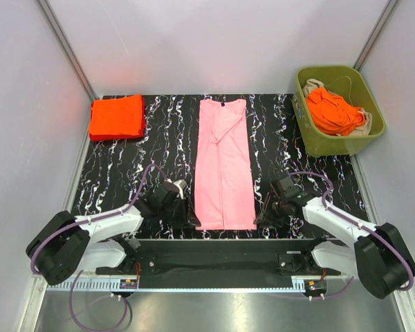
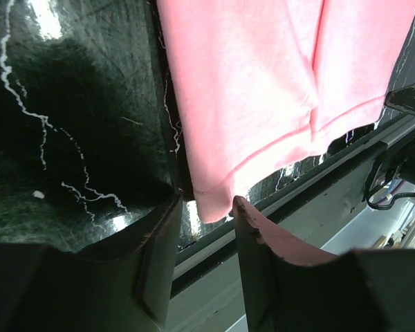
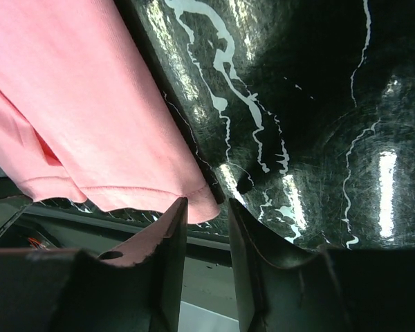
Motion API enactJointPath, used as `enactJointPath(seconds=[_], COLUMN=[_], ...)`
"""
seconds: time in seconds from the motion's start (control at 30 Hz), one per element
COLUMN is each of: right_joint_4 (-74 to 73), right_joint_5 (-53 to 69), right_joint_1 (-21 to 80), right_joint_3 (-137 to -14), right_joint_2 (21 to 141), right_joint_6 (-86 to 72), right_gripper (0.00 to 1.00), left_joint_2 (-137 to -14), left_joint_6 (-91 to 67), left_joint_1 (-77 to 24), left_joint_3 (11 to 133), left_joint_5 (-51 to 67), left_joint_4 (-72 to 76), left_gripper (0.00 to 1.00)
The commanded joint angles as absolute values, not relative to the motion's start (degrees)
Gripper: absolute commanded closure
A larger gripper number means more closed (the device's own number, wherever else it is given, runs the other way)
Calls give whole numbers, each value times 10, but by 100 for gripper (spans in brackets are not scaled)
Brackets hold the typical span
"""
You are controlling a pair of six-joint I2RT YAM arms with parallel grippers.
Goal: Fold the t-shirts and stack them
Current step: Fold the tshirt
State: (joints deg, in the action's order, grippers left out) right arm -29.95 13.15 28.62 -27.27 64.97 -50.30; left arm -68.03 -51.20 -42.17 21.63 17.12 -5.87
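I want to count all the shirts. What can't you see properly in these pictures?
Top view: the bin wall and the crumpled orange shirt hide whatever lies below.
Top view: the folded orange pile shows only its top; its layers cannot be counted.
Top view: the pink shirt has a dark neck mark too small to read.
Wrist views: edges cut off the pink shirt; only hem corners show, by the left gripper and right gripper.

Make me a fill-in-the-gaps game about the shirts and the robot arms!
1. The long shirt in the middle of the table is ____.
2. The folded orange-red shirt lies at the table's far ____ corner.
3. The green bin holding a crumpled orange-red shirt stands at the far ____.
4. The left gripper and right gripper sit by the long shirt's near corners, jaws ____.
Missing words: pink, left, right, open.
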Motion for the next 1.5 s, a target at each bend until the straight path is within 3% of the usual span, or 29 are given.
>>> enactJointPath(seconds=[0.0, 0.23, 0.37, 0.5, 0.53, 1.1, 1.2, 1.27, 1.3, 1.37, 1.47], right_joint_4=[-289, -286, -286, -285, -285, -279, -272, -272, -272, -272, -272], right_joint_5=[130, 121, 114, 105, 102, 61, 57, 54, 52, 49, 44], right_joint_1=[294, 304, 319, 334, 337, 392, 399, 404, 406, 412, 419], right_joint_3=[-265, -263, -271, -268, -268, -265, -262, -260, -261, -261, -261], right_joint_2=[631, 637, 651, 655, 655, 657, 663, 657, 654, 637, 614], right_joint_6=[-513, -515, -518, -525, -527, -563, -566, -567, -567, -568, -572], right_gripper=[63, 63, 63, 63, 63, 66, 73, 85, 91, 100, 100], left_joint_2=[-693, -700, -718, -710, -704, -642, -643, -638, -637, -628, -621], left_joint_6=[-520, -522, -520, -521, -522, -510, -509, -511, -512, -514, -518], left_joint_1=[-432, -436, -439, -439, -439, -439, -439, -439, -439, -439, -439], left_joint_3=[200, 200, 204, 200, 201, 207, 206, 207, 207, 205, 206], left_joint_5=[164, 156, 156, 156, 154, 137, 141, 144, 145, 146, 148], left_joint_4=[-40, -40, -38, -41, -47, -118, -116, -115, -115, -116, -118], left_gripper=[59, 64, 73, 89, 100, 100, 100, 91, 81, 74, 68])
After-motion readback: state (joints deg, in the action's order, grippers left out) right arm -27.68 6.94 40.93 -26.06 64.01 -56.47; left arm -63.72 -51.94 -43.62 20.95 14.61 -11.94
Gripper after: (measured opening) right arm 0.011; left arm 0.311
